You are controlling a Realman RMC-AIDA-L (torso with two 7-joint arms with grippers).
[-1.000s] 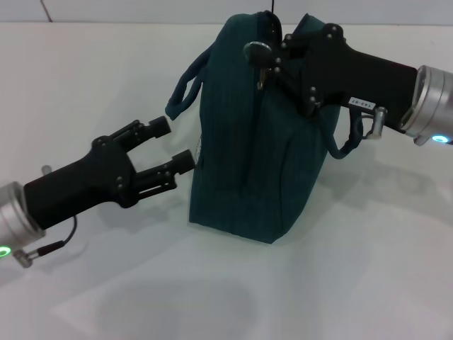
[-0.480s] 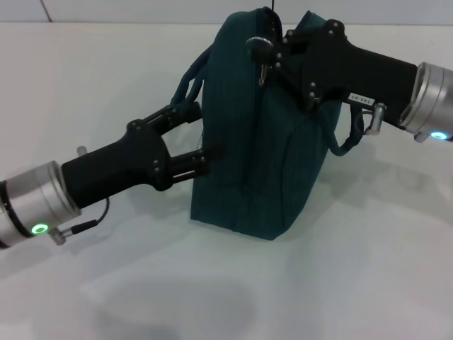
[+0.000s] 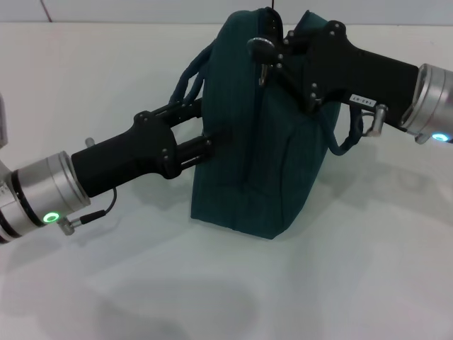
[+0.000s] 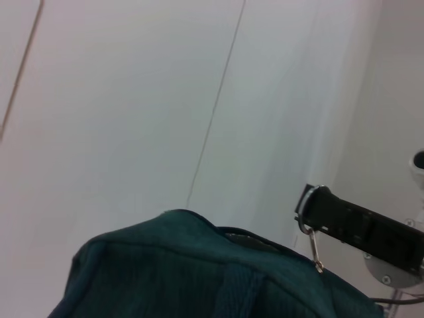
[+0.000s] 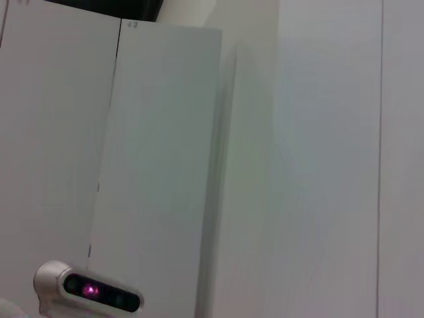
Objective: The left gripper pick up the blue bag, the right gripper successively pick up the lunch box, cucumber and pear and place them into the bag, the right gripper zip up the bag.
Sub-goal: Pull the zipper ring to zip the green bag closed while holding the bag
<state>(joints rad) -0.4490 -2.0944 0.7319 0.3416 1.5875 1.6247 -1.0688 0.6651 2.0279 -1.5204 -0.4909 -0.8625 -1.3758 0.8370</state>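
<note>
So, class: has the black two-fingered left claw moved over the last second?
Yes. The left gripper has advanced toward the upright teal-blue fabric bag, its fingertips now against the bag's side.

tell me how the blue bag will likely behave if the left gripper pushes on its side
The blue bag looks like soft fabric, so its wall would probably dent before it slides. It stands tall on a narrow base, so it may tip. The right gripper at its top could steady it against the left gripper.

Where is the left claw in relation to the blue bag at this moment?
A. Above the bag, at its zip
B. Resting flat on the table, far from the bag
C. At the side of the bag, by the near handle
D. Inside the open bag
C: in the head view the left claw reaches the side of the blue bag, by its near handle.
</note>
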